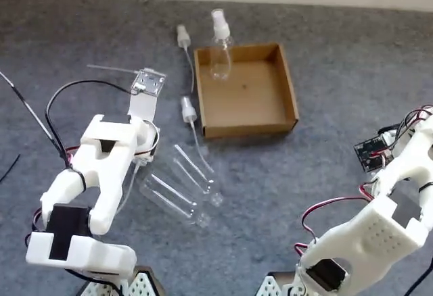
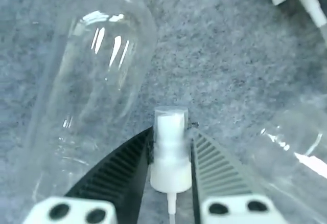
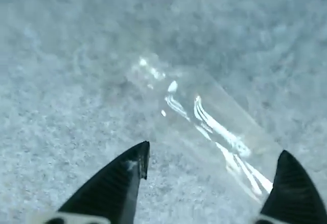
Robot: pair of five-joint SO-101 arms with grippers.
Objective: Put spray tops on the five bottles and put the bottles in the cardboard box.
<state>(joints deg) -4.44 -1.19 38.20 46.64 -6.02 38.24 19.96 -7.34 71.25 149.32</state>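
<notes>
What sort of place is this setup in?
Probably a robot test bench: two white plastic arms with loose wiring, a grey felt-like table cover, and a brown cardboard box beside clear plastic bottles.

We record a grey, felt-like table surface (image 1: 338, 46). Lying on it:
- a cardboard box (image 1: 291, 100)
- one spray top (image 1: 183, 37) beside the box's far-left corner
- a second spray top (image 1: 188, 111) beside its near-left corner
- clear bottles (image 1: 177, 200) on their sides, near that same corner

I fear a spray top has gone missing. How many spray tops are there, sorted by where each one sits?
Loose spray tops on the carpet: 2
Held spray top in the left gripper: 1
Fitted spray top on the bottle at the cardboard box: 1
Total: 4
</notes>
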